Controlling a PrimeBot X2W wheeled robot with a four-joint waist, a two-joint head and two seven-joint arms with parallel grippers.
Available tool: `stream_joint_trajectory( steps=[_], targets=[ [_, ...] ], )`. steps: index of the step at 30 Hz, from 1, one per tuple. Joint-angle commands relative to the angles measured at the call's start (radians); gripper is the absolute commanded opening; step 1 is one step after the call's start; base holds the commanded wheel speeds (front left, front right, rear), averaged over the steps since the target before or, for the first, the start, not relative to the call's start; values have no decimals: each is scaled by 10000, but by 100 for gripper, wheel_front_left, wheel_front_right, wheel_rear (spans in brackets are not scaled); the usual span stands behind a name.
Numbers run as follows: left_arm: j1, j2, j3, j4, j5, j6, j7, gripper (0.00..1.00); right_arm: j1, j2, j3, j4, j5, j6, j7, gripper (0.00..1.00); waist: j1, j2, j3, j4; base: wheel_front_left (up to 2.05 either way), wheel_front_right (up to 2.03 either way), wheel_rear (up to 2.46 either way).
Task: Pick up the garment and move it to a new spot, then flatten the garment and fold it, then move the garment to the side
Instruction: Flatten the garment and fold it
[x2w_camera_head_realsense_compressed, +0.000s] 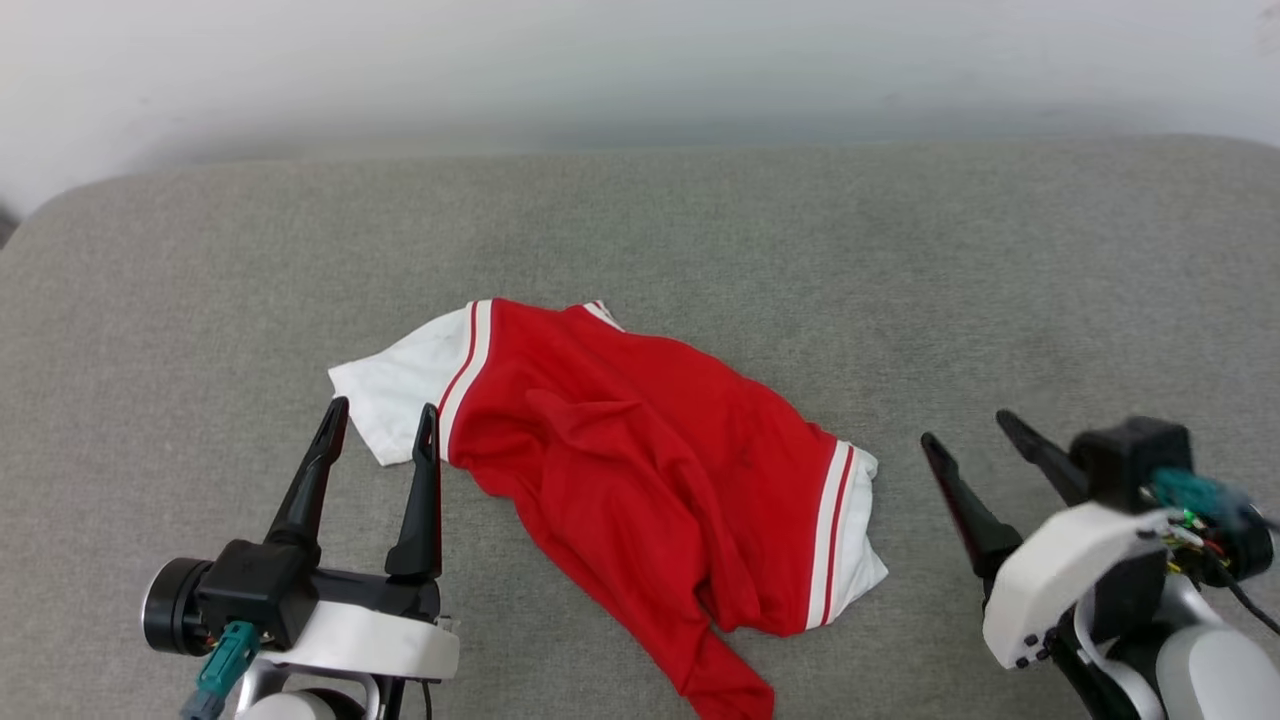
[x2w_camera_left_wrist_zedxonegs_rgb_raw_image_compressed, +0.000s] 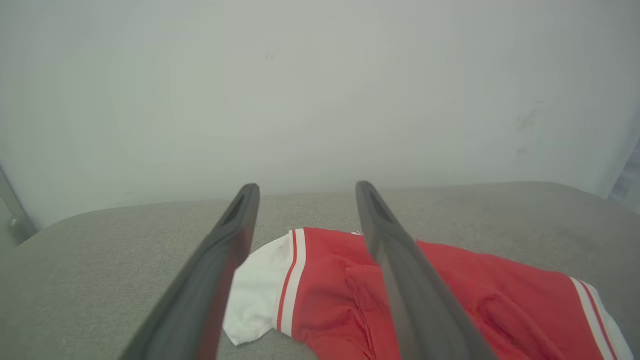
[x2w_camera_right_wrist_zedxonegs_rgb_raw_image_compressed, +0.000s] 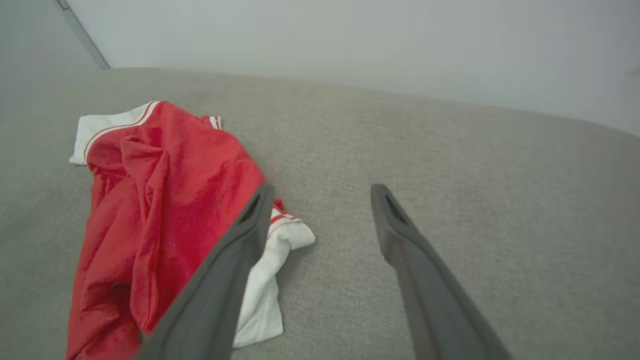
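The garment (x2w_camera_head_realsense_compressed: 640, 470), a red jersey with white sleeves and red-and-white stripe trim, lies crumpled on the grey cushioned surface (x2w_camera_head_realsense_compressed: 800, 260), plain red side up, its lower end running off the bottom of the head view. My left gripper (x2w_camera_head_realsense_compressed: 384, 412) is open, its fingertips framing the white sleeve (x2w_camera_head_realsense_compressed: 405, 385) at the garment's left end; the left wrist view shows that sleeve (x2w_camera_left_wrist_zedxonegs_rgb_raw_image_compressed: 257, 290) between the fingers. My right gripper (x2w_camera_head_realsense_compressed: 965, 425) is open and empty, a little to the right of the other white sleeve (x2w_camera_head_realsense_compressed: 855, 530). In the right wrist view the garment (x2w_camera_right_wrist_zedxonegs_rgb_raw_image_compressed: 160, 200) lies left of the fingers.
A pale wall (x2w_camera_head_realsense_compressed: 640, 60) stands behind the grey surface. The surface's rounded back corners curve away at far left and far right. Bare grey fabric spreads behind and right of the garment.
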Motion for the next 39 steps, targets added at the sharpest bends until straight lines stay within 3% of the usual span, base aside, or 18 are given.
stream_joint_trajectory(
  steps=[1,6,10,15,22,23,24,25,33,39],
  targets=[
    [-200,-17,-47,11,-36,-4,-25,100,-362,-250,255,-87,304,-2,1336,100,0,-1,254,170,0,0,0],
    [-449,-22,-234,121,23,-16,-25,100,-1175,-358,391,223,1249,-3,5087,100,0,-1,610,516,0,0,0],
    [-643,-39,-388,210,5,-16,-25,100,-1676,-554,529,648,1306,-3,6731,100,0,-1,832,896,0,0,0],
    [-745,-50,-497,298,14,-20,-25,100,-1956,-351,561,1175,1455,-3,7206,100,0,-1,1002,1264,0,0,0],
    [-820,-62,-618,425,57,-23,-25,100,-2125,-317,838,2276,960,-3,6563,100,0,-1,1207,1751,0,0,0],
    [-813,-59,-614,436,58,-24,-25,100,-2104,-374,956,2453,857,-3,6461,74,0,-1,1210,1780,0,0,0],
    [-812,-62,-616,444,51,-24,-25,100,-2080,-423,1066,2601,777,-3,6339,7,0,-1,1211,1799,0,0,0],
    [-809,-58,-606,455,44,-24,-25,100,-2082,-488,1118,2724,704,-3,6214,0,0,-1,1205,1806,0,0,0],
    [-602,-38,-468,542,82,-25,-25,100,-2450,-1670,752,2587,59,-8,5479,0,0,-1,751,1495,0,0,0],
    [-520,-49,-509,452,106,-24,-25,100,-2618,-3656,567,2309,-758,-6,5844,0,0,-1,619,1308,0,0,0]
  ],
)
